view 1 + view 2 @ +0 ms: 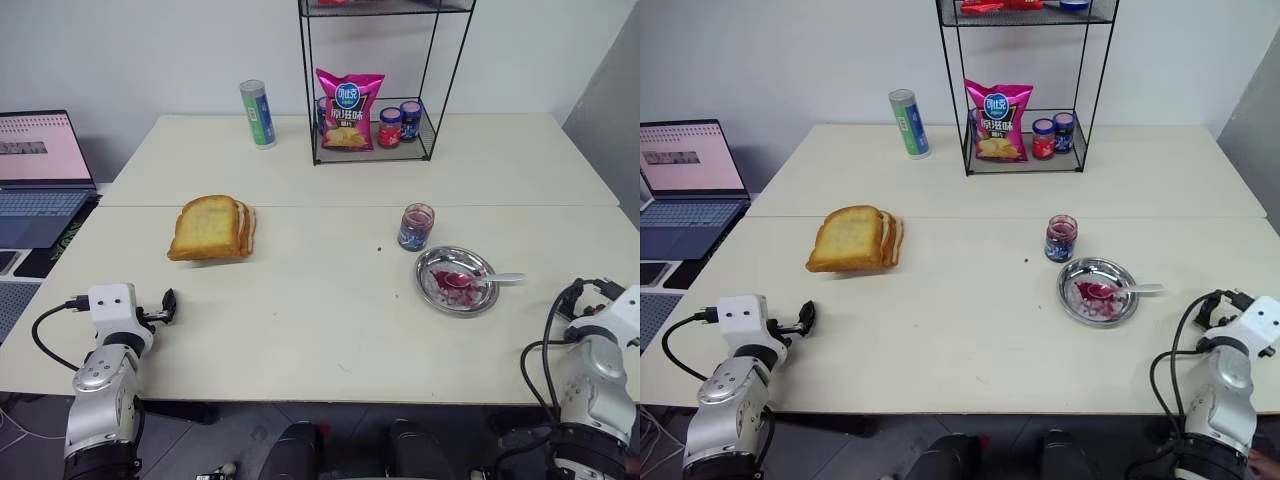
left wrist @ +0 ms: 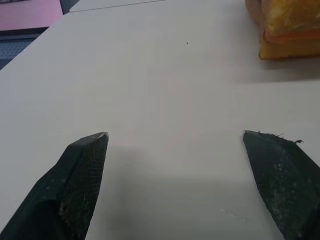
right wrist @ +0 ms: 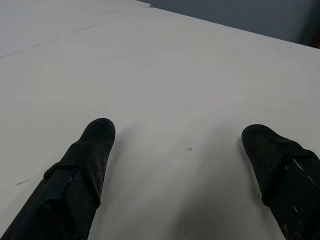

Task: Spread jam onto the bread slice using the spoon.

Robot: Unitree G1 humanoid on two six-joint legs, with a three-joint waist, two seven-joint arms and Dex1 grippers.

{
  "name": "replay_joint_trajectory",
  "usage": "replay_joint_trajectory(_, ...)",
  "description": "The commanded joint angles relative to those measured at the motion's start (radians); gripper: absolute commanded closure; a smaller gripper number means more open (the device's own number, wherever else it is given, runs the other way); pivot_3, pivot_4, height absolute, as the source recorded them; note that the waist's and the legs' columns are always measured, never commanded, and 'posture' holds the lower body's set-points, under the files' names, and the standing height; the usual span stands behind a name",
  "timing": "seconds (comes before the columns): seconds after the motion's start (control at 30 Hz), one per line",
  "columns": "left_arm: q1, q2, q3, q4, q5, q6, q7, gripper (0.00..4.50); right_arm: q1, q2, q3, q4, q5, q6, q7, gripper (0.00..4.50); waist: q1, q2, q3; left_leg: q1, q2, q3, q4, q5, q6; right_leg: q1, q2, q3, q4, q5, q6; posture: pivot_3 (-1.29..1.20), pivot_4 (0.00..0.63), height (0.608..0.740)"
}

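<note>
The golden-brown bread slice (image 1: 205,228) tops a small stack at the table's centre-left, and its edge also appears in the left wrist view (image 2: 290,25). Dark jam fills a small glass jar (image 1: 415,226) right of centre. Just in front of the jar, the spoon (image 1: 480,279) lies across a steel dish (image 1: 432,300), with red jam in its bowl and smeared in the dish. My left gripper (image 1: 168,305) hovers open over the table's near left, in front of the bread, holding nothing (image 2: 175,140). My right gripper (image 1: 1215,303) is open and empty at the near right edge (image 3: 180,132), right of the dish.
A black wire rack (image 1: 370,80) at the back holds a pink snack bag (image 1: 348,110) and blue-lidded jars (image 1: 390,127). A green-blue can (image 1: 258,114) stands to the left of the rack. An open laptop (image 1: 40,170) sits off the table's left side.
</note>
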Motion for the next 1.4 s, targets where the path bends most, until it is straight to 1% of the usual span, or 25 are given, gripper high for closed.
replay_joint_trajectory(0.03, 0.026, 0.01, 0.007, -0.001, 0.011, 0.026, 0.001, 0.0, -0.002, -0.005, -0.017, -0.02, 0.007, -0.026, -0.005, 0.06, 0.0, 0.0, 0.0, 0.0, 0.0, 0.0, 0.0, 0.0, 0.0, 0.0, 0.0, 0.0, 0.0, 0.0, 0.0, 0.0, 0.15, 0.74)
replay_joint_trajectory(0.23, 0.049, 0.019, 0.023, -0.019, 0.017, 0.02, 0.011, 0.0, -0.01, -0.009, -0.028, 0.002, 0.012, -0.029, -0.009, 0.06, 0.0, -0.001, 0.0, 0.0, 0.002, 0.003, 0.0, -0.001, -0.002, 0.0, 0.001, 0.001, -0.001, 0.0, 0.0, 0.0, 0.15, 0.74)
replay_joint_trajectory(0.37, 0.08, 0.019, 0.045, -0.048, -0.006, 0.03, 0.002, 0.0, -0.023, -0.024, -0.023, -0.006, 0.005, -0.031, -0.012, 0.06, 0.0, -0.002, 0.001, 0.0, 0.004, 0.004, 0.0, -0.002, -0.003, -0.001, 0.003, 0.002, -0.002, 0.0, 0.0, 0.0, 0.15, 0.74)
replay_joint_trajectory(0.47, 0.078, 0.005, 0.087, -0.062, -0.054, 0.047, 0.005, 0.0, -0.042, -0.091, 0.022, -0.026, -0.04, -0.046, 0.034, 0.06, 0.0, -0.002, 0.001, 0.0, 0.005, 0.005, 0.0, -0.002, -0.003, -0.001, 0.003, 0.002, -0.002, 0.0, 0.0, 0.0, 0.15, 0.74)
replay_joint_trajectory(0.5, 0.073, -0.004, 0.103, -0.072, -0.085, 0.059, -0.002, 0.0, -0.051, -0.118, 0.047, -0.048, -0.049, -0.048, 0.067, 0.06, 0.0, -0.002, 0.002, 0.0, 0.005, 0.005, 0.0, -0.002, -0.003, -0.001, 0.003, 0.002, -0.002, 0.0, 0.0, 0.0, 0.15, 0.74)
replay_joint_trajectory(0.57, 0.049, -0.038, 0.173, -0.133, -0.241, 0.151, -0.015, 0.0, -0.088, -0.162, 0.12, -0.144, 0.009, -0.014, 0.193, 0.06, -0.004, -0.003, 0.004, 0.0, 0.005, 0.006, 0.0, -0.002, -0.003, -0.001, 0.003, 0.003, -0.002, 0.0, 0.0, 0.0, 0.15, 0.74)
replay_joint_trajectory(0.67, 0.029, -0.064, 0.254, -0.213, -0.465, 0.299, -0.038, 0.0, -0.128, -0.227, 0.225, -0.265, 0.117, 0.064, 0.398, 0.06, -0.006, -0.01, 0.008, 0.0, 0.007, 0.006, 0.001, -0.002, -0.003, -0.001, 0.004, 0.002, -0.002, 0.001, 0.001, 0.0, 0.15, 0.74)
replay_joint_trajectory(0.73, 0.019, -0.076, 0.298, -0.25, -0.6, 0.382, -0.045, 0.0, -0.147, -0.282, 0.293, -0.353, 0.22, 0.156, 0.541, 0.06, -0.005, -0.014, 0.011, 0.0, 0.008, 0.004, 0.002, -0.002, -0.003, -0.001, 0.005, -0.001, -0.001, 0.001, 0.001, 0.0, 0.15, 0.74)
replay_joint_trajectory(0.83, 0.003, -0.085, 0.319, -0.271, -0.706, 0.453, -0.031, 0.0, -0.165, -0.324, 0.349, -0.444, 0.359, 0.286, 0.649, 0.06, 0.004, -0.02, 0.014, -0.002, 0.008, 0.001, 0.002, -0.003, -0.004, -0.001, 0.006, -0.002, -0.003, 0.001, 0.001, 0.0, 0.15, 0.74)
replay_joint_trajectory(0.9, -0.01, -0.087, 0.315, -0.281, -0.764, 0.493, -0.032, 0.0, -0.179, -0.345, 0.415, -0.509, 0.438, 0.371, 0.709, 0.06, 0.01, -0.021, 0.015, -0.003, 0.008, 0.001, 0.001, -0.003, -0.005, -0.001, 0.006, -0.002, -0.006, 0.001, 0.001, 0.0, 0.15, 0.74)
replay_joint_trajectory(0.93, -0.014, -0.085, 0.313, -0.282, -0.781, 0.505, -0.03, 0.0, -0.185, -0.351, 0.429, -0.525, 0.459, 0.396, 0.723, 0.06, 0.012, -0.021, 0.015, -0.004, 0.008, 0.0, 0.001, -0.004, -0.006, -0.001, 0.007, -0.002, -0.008, 0.001, 0.001, 0.0, 0.15, 0.74)
replay_joint_trajectory(0.97, -0.027, -0.089, 0.305, -0.292, -0.8, 0.514, -0.024, 0.0, -0.2, -0.355, 0.471, -0.551, 0.489, 0.429, 0.753, 0.06, 0.014, -0.022, 0.015, -0.005, 0.008, 0.0, 0.001, -0.004, -0.006, -0.001, 0.006, -0.002, -0.01, 0.001, 0.001, 0.0, 0.15, 0.74)
replay_joint_trajectory(1.03, -0.063, -0.098, 0.287, -0.294, -0.821, 0.516, -0.014, 0.0, -0.237, -0.33, 0.547, -0.572, 0.538, 0.475, 0.796, 0.06, 0.016, -0.023, 0.016, -0.005, 0.007, 0.001, 0.002, -0.005, -0.008, 0.0, 0.006, -0.001, -0.013, 0.002, 0.003, 0.0, 0.15, 0.74)
replay_joint_trajectory(1.1, -0.106, -0.108, 0.271, -0.254, -0.816, 0.501, -0.016, 0.0, -0.259, -0.312, 0.618, -0.552, 0.519, 0.473, 0.843, 0.06, 0.018, -0.025, 0.017, -0.006, 0.007, 0.002, 0.003, -0.005, -0.008, 0.0, 0.006, 0.0, -0.014, 0.003, 0.004, 0.0, 0.15, 0.74)
replay_joint_trajectory(1.2, -0.157, -0.116, 0.245, -0.199, -0.791, 0.48, -0.026, 0.0, -0.279, -0.283, 0.679, -0.499, 0.463, 0.449, 0.86, 0.06, 0.025, -0.026, 0.017, -0.006, 0.007, 0.002, 0.004, -0.005, -0.008, 0.0, 0.006, 0.0, -0.014, 0.004, 0.005, 0.0, 0.15, 0.74)
replay_joint_trajectory(1.3, -0.207, -0.127, 0.231, -0.157, -0.768, 0.442, -0.024, 0.0, -0.296, -0.245, 0.714, -0.463, 0.43, 0.43, 0.864, 0.06, 0.029, -0.026, 0.017, -0.006, 0.007, 0.003, 0.004, -0.005, -0.008, -0.001, 0.006, 0.001, -0.013, 0.004, 0.005, 0.0, 0.15, 0.74)
replay_joint_trajectory(1.4, -0.235, -0.141, 0.228, -0.134, -0.762, 0.417, -0.018, 0.0, -0.295, -0.231, 0.742, -0.444, 0.386, 0.401, 0.884, 0.06, 0.032, -0.027, 0.017, -0.006, 0.007, 0.003, 0.004, -0.005, -0.008, -0.001, 0.006, 0.0, -0.013, 0.004, 0.004, 0.0, 0.15, 0.74)
